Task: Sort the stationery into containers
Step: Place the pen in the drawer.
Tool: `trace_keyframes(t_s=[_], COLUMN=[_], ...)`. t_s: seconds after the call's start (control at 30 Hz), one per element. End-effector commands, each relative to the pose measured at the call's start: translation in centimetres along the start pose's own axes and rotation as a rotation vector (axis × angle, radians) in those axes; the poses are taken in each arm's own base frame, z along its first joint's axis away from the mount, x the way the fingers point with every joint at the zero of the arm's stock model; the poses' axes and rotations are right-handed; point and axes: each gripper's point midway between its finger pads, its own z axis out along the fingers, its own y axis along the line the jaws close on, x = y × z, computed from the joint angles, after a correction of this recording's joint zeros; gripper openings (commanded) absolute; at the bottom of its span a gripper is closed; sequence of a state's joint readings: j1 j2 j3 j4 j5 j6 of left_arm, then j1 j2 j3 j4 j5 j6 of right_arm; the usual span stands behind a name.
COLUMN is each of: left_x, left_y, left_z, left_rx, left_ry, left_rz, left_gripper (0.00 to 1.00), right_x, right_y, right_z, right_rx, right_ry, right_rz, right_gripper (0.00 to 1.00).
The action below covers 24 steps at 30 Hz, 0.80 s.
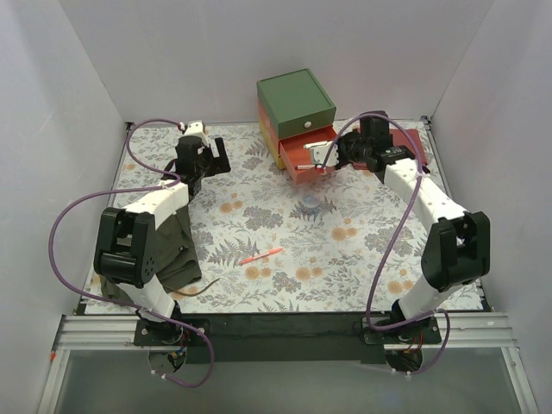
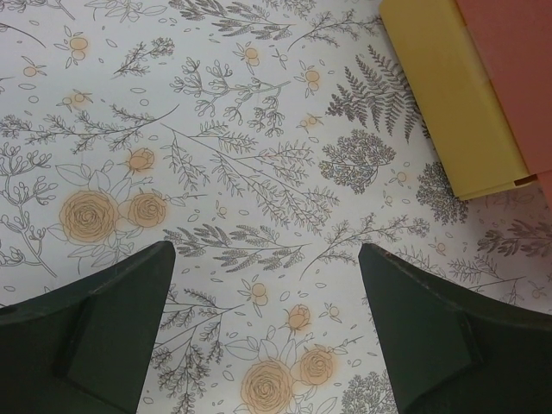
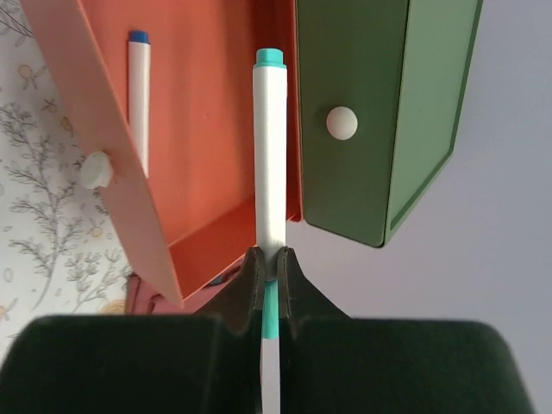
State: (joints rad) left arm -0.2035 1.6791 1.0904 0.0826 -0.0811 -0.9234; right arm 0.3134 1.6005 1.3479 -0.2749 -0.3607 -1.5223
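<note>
Orange-red plastic pen (image 1: 261, 256) is seen lying on the floral-patterned table (image 1: 362, 267), nearest the arm bases, with a small grey-blue tape roll (image 1: 310, 205) farther on. The left arm's fingers (image 2: 103, 328) are spread wide above the table's print. The right arm's fingers (image 3: 246, 289) are clamped on a white teal-capped marker (image 3: 269, 155) at the pulled-out salmon-red drawer (image 3: 216, 112), in which a white blue-capped pen (image 3: 139, 103) lies, under the green drawer (image 3: 362, 112).

Left arm (image 1: 151, 207) and right arm (image 1: 423, 194): white link shells between blocky black joint housings, black bases at the near edge. A purple cable (image 1: 53, 237) loops beside each arm. Fingers (image 2: 95, 345): matte black, broad, flat-faced.
</note>
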Motion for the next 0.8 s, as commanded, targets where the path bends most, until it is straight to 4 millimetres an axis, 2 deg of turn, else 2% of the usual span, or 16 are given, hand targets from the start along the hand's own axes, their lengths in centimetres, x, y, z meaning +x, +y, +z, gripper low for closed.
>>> trace_keyframes(t_s=[0.0,0.13,0.43,0.6,0.7,0.77], left_x=[-2.0,-1.7,-1.6,-1.5,-1.5,-1.7], left_y=[0.0,0.4,0.7,0.7,0.7,0.6], left_z=[-1.2,-1.3,-1.3,-1.2,-1.2,-1.1], left_rx=[0.002,-0.01,-0.026,-0.027,-0.023,-0.021], left_ry=[-0.053,-0.05,-0.051,-0.048,-0.049,-0.051], left_rz=[0.0,0.008,0.016,0.019,0.017,0.017], left_gripper=[0.89,0.89,0.89,0.89,0.89,0.89], right_x=[0.0,0.4,1.5,1.9,1.9,2.0], right_y=[-3.7,-4.2,-2.0,-1.2,-1.2,-1.4], right_z=[0.8,1.9,4.2,4.7,4.7,4.6], right_rx=[0.063,0.059,-0.002,-0.021,-0.014,-0.004], right_ry=[-0.02,-0.029,-0.03,-0.025,-0.022,-0.018], right_rz=[-0.141,-0.134,-0.12,-0.104,-0.099,-0.083], right_gripper=[0.01,0.01,0.02,0.24,0.32,0.33])
